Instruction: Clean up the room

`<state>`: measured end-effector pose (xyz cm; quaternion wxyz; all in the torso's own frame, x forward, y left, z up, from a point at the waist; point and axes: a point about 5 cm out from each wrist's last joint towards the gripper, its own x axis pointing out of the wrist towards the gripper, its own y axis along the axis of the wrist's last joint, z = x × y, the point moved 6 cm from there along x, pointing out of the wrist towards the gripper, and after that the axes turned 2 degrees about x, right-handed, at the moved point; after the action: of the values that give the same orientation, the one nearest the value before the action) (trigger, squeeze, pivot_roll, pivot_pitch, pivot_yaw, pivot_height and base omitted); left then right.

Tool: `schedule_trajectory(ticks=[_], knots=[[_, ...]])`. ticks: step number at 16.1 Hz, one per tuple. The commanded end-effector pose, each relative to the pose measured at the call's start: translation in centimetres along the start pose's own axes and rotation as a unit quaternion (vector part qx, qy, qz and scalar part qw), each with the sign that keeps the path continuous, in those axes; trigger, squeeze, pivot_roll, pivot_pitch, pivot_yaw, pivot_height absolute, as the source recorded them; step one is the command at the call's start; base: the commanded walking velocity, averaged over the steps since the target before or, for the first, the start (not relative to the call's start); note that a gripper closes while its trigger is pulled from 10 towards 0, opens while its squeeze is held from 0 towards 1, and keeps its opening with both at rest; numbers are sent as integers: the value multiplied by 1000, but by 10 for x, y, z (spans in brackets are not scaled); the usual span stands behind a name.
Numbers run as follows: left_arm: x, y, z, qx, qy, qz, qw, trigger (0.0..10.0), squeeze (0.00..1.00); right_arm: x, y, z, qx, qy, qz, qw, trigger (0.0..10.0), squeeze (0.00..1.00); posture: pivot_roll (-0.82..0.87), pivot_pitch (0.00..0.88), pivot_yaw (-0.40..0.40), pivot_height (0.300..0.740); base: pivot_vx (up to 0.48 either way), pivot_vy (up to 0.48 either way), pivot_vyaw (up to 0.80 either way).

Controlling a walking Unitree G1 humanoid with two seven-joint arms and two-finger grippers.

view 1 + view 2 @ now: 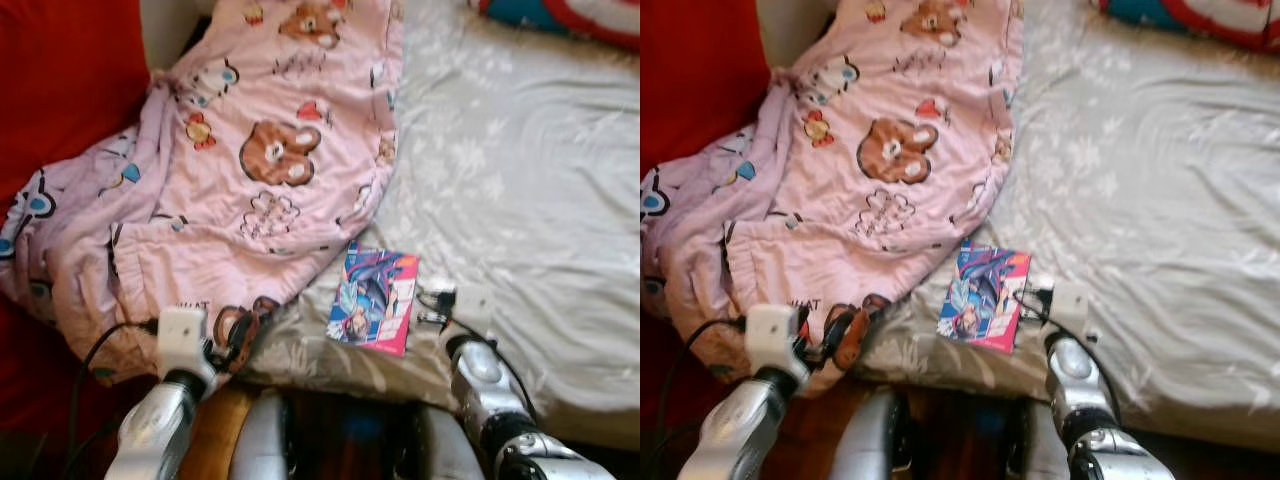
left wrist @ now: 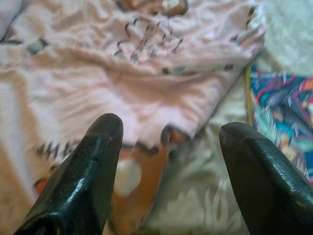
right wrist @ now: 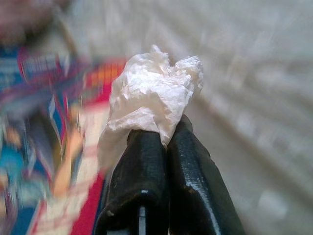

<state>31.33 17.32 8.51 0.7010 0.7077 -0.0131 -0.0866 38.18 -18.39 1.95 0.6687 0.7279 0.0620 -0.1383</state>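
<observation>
Grippers worked at the near edge of a bed, one pinching tissue, one spread wide.

Nearest, the right gripper (image 3: pixel 166 134) had its fingers pressed together on a crumpled white tissue (image 3: pixel 154 100), held just above the bed (image 1: pixel 520 200) beside a colourful booklet (image 1: pixel 374 298) lying near the bed's front edge. The left gripper (image 2: pixel 168 142) had its fingers (image 2: pixel 93 166) wide apart and empty, over the hem of a pink bear-print blanket (image 1: pixel 250 160). Farther back, that blanket covered the bed's left side up to a red surface (image 1: pixel 60 80); a pillow (image 1: pixel 580 15) lay at the far right corner.
</observation>
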Motion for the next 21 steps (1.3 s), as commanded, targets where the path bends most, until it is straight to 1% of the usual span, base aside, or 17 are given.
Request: schedule_trajectory(ticks=[1,2,3,4,5,6,7,8,9,10,13,16,17,18,20,21], knots=[[-3,-12,-8,0,16,-15,1000,10000,0,-4,-7,2,-1,0,-1,1000,39,0,77,132,52,655,0,0,0],[2,-14,-9,-1,19,-15,1000,10000,0,-5,-1,2,-11,7,20,1000,10000,0,64,109,46,655,0,0,0],[6,-18,-13,-2,27,-16,1000,10000,0,-9,7,3,1,14,49,999,10000,0,43,79,37,655,0,0,0],[7,-21,-15,-3,32,-18,999,10000,0,-11,10,3,8,17,64,998,10000,0,34,64,31,655,0,0,0],[7,-24,-16,-4,34,-18,999,10000,0,-15,12,4,3,21,77,997,10000,0,30,57,27,655,0,0,0],[8,-28,-17,-4,39,-19,999,10000,0,-19,8,5,0,25,78,997,10000,0,22,42,19,655,0,0,0],[8,-32,-20,-10,49,-21,999,10000,0,-23,10,5,2,29,94,995,10000,0,15,36,16,655,0,0,0],[8,-34,-21,-12,53,-23,998,10000,0,-24,10,5,3,31,95,995,10000,0,12,31,14,655,0,0,0],[12,-38,-26,-18,68,-24,997,10000,0,-22,6,8,-3,23,87,996,10000,0,15,26,10,659,0,0,0],[14,-40,-29,-16,72,-23,997,10000,0,-21,9,6,-2,24,89,996,10000,0,14,14,7,673,0,0,0],[16,-43,-32,-12,75,-23,997,10000,0,-18,6,2,-1,35,73,997,10000,0,17,0,-1,698,0,0,0],[17,-52,-35,-16,79,-32,996,10000,0,-20,-11,6,-6,36,39,999,10000,0,19,0,-3,723,0,0,0],[17,-60,-33,-15,75,-46,996,10000,0,-23,-25,10,-11,33,14,999,10000,0,15,0,-1,733,0,0,0],[16,-66,-32,-15,73,-55,996,10000,0,-25,-32,13,-13,29,2,999,10000,0,14,0,-1,738,0,0,0],[16,-87,-34,-20,71,-95,993,10000,0,-32,-60,25,-12,10,-54,998,10000,0,14,0,-1,740,0,0,0],[15,-99,-33,-16,64,-122,990,10000,0,-38,-74,31,-22,4,-83,996,10000,0,14,0,-1,740,0,0,0]])
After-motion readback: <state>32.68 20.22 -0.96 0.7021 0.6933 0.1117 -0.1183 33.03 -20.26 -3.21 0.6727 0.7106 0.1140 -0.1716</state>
